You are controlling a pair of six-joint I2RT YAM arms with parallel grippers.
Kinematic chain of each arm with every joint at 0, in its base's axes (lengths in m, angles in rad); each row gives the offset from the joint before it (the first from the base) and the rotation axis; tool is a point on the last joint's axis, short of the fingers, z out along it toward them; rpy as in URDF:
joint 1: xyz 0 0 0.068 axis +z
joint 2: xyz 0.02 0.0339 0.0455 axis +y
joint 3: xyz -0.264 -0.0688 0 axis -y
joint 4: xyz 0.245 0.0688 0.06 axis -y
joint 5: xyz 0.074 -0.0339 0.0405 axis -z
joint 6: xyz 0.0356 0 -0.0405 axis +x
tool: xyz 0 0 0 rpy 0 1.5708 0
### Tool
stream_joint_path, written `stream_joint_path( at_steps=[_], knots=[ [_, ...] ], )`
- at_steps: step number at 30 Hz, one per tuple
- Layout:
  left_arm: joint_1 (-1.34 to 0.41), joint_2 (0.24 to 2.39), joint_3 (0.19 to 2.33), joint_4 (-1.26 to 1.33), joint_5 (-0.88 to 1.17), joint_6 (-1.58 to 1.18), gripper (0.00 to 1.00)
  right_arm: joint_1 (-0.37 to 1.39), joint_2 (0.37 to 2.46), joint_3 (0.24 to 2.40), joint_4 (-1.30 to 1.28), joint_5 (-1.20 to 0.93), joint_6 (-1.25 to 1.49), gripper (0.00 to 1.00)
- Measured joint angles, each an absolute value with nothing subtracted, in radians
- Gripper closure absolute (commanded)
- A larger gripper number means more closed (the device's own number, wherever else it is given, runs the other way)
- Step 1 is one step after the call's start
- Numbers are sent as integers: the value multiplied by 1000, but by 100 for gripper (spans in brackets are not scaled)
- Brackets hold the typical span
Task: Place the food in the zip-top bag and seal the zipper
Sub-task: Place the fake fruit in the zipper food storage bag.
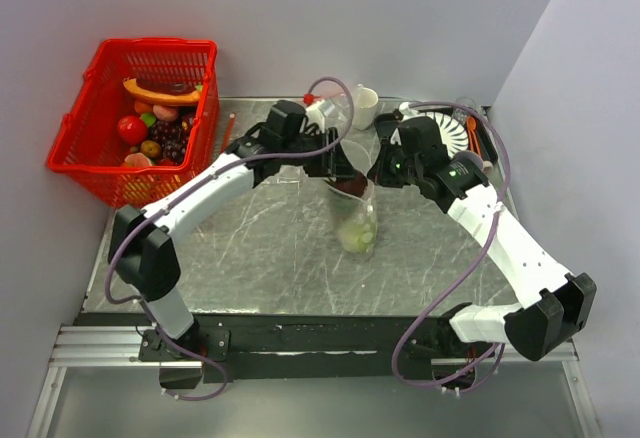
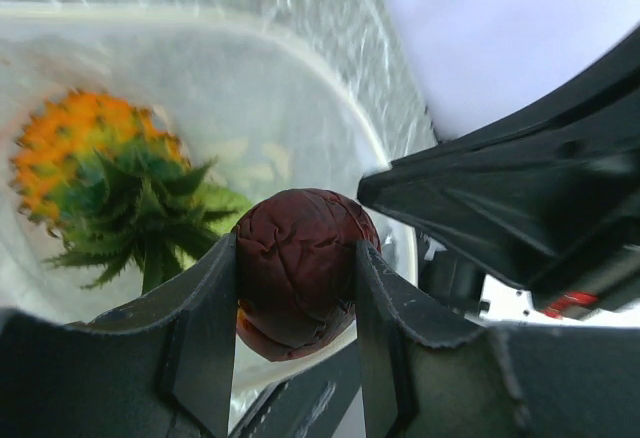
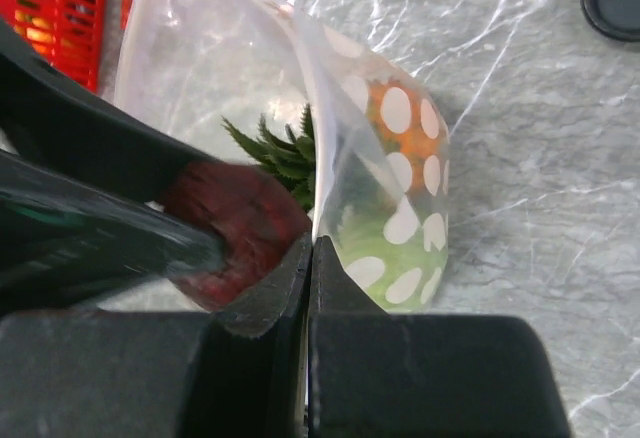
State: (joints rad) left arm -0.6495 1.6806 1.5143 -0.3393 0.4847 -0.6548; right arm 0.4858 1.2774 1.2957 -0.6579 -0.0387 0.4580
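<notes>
The zip-top bag (image 1: 358, 213) stands upright mid-table, clear with white dots (image 3: 400, 108), its mouth open. My right gripper (image 3: 312, 243) is shut on the bag's mouth edge, holding it up. My left gripper (image 2: 297, 258) is shut on a dark red wrinkled food piece (image 2: 300, 288), hanging over the open mouth (image 2: 335, 113). Inside the bag lie an orange piece with a spiky green tuft (image 2: 140, 208) and a light-green fruit (image 1: 354, 235). I cannot make out the zipper along the rim.
A red basket (image 1: 75, 148) with more toy foods stands at the back left. A white cup (image 1: 365, 106) and a white ribbed plate (image 1: 458, 136) sit behind the grippers. Both arms meet over the bag.
</notes>
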Motion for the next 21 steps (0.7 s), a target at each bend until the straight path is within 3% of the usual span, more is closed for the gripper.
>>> stream_joint_path(
  at_steps=[8, 11, 14, 15, 17, 21],
  knots=[
    [-714, 1740, 1557, -467, 505, -575, 75, 484, 1266, 1285, -638, -22, 467, 100],
    [-733, 1743, 1569, -500, 530, -551, 66, 484, 1258, 1284, -636, -4, 471, 100],
    [-748, 1746, 1579, -508, 556, -535, 38, 484, 1256, 1284, -636, 8, 474, 100],
    [-752, 1746, 1584, -515, 558, -530, 8, 484, 1255, 1284, -636, 9, 474, 100],
    [-757, 1746, 1594, -527, 554, -518, 2, 484, 1255, 1283, -636, 11, 475, 100],
    [-762, 1746, 1617, -555, 506, -509, 1, 484, 1246, 1272, -621, 11, 482, 100]
  ],
)
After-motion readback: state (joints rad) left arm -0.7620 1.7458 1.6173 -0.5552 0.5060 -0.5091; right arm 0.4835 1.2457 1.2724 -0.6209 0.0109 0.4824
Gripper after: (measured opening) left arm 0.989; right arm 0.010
